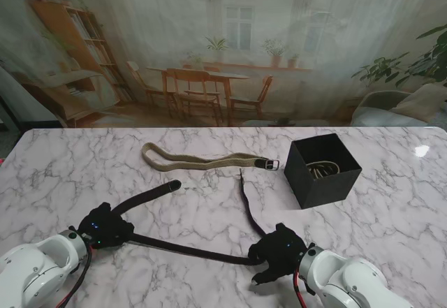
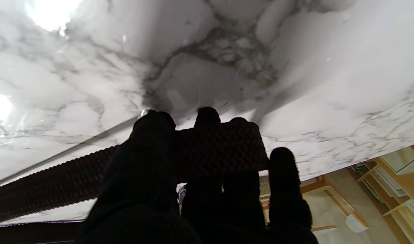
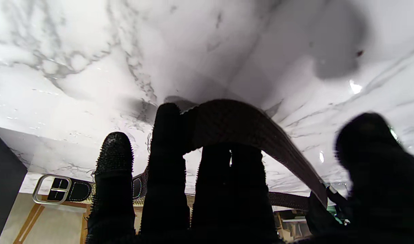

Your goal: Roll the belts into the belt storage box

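Observation:
A long black woven belt lies on the marble table in a wide V. My left hand is shut on it near its left end, and in the left wrist view the strap runs across the fingers. My right hand is open at the bend of the belt. There the strap arches over two fingers and passes behind another finger, while the thumb stands apart. A khaki belt lies stretched out farther from me. The black storage box stands at the right with a rolled belt inside.
The khaki belt's metal buckle and a corner of the box show past my right fingers. The table's far edge meets a printed room backdrop. A light glare sits at the far right.

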Motion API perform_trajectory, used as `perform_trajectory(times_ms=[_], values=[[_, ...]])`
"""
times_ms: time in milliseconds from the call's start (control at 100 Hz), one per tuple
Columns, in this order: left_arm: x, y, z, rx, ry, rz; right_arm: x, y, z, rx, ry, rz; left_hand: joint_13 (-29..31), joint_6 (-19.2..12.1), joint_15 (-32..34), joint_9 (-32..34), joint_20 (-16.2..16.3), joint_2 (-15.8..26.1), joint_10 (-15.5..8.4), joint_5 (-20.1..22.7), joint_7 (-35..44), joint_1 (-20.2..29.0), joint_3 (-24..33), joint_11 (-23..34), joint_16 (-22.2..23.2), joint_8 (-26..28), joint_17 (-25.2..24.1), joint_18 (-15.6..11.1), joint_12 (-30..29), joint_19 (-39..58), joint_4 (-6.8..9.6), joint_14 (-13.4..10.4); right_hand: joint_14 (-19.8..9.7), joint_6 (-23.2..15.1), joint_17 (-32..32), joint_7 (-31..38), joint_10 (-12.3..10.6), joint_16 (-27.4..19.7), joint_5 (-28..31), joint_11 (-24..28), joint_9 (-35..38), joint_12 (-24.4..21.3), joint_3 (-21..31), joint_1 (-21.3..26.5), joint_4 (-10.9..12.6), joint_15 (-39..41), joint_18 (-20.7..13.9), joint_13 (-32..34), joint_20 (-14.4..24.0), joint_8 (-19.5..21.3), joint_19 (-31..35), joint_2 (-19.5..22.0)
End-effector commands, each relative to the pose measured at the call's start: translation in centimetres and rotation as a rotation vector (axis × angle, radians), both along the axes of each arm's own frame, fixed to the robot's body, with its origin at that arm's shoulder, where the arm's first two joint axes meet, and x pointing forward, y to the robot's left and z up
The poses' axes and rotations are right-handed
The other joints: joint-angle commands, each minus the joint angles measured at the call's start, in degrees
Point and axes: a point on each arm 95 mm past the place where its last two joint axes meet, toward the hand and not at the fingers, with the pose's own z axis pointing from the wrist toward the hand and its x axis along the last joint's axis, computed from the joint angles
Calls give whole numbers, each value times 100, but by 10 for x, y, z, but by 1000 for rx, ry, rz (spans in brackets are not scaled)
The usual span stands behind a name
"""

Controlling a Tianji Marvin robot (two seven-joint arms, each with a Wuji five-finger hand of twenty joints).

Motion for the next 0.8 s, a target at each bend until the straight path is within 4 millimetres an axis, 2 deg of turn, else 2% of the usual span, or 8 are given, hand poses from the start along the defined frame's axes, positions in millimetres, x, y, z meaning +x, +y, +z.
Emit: perform_trajectory(times_ms=[0,140,200,280,380,490,670,790], values=[[-2,14,-10,37,28,35,-2,-7,-4,-34,13,1,186,254,153,249,92,28,-56,193,280,214,111,-60,87,44,-33,-146,-19,96,48,380,86,-286,-195,109,980,-97,-14,70,-490,25,-87,-285,90,-193,-71,-473,159,227,-128,-133],[-2,21,-11,49,16,57,-1,-8,-5,-84,-59,30,172,244,142,234,82,29,-67,187,282,208,111,-74,86,35,-39,-149,-23,99,46,380,164,-786,-449,845,1167,-9,654,452,-1254,137,329,541,189,229,73,-1008,417,747,-184,-764],[-3,23,-12,53,9,64,0,-9,-4,-107,-90,44,171,250,138,239,80,27,-70,187,285,215,118,-74,85,33,-35,-151,-22,103,48,382,117,-1349,-437,1943,1098,-54,810,481,-1147,77,696,959,-387,314,145,-947,505,231,-221,-1131],[-4,27,-12,56,0,75,-1,-8,-3,-92,-93,41,175,249,137,236,74,33,-64,185,288,217,119,-78,85,31,-35,-158,-24,103,47,389,10,-1572,-423,2686,788,-26,1214,568,-478,57,743,944,-523,433,234,-631,518,-35,-213,-835],[-4,31,-12,61,-10,87,-4,-8,-1,-62,-65,7,176,247,138,238,66,31,-62,185,292,216,118,-78,87,27,-34,-159,-23,104,46,394,-116,-837,-148,1779,583,174,1563,896,1359,177,295,497,-168,777,357,472,554,-51,-106,-53],[-4,36,-11,71,-18,98,-8,-10,3,-40,-25,-23,178,244,139,240,62,33,-69,177,291,216,119,-78,88,22,-32,-157,-22,107,46,392,-74,-218,332,535,597,346,1145,1162,2040,343,104,356,197,1009,129,1100,614,91,181,262],[0,45,-14,81,-25,131,-9,-19,5,-85,-54,-38,179,243,146,242,56,35,-62,181,298,215,118,-76,92,17,-27,-166,-19,117,45,389,-34,-213,273,191,623,237,681,816,1502,256,-170,298,231,634,7,698,550,-7,217,335],[2,52,-16,91,-33,158,-11,-25,7,-154,-51,-68,177,237,150,239,50,35,-70,182,306,215,120,-75,95,16,-28,-172,-18,119,45,396,90,-372,-111,284,808,654,664,1222,522,941,-599,291,255,959,-9,-145,596,176,75,558]])
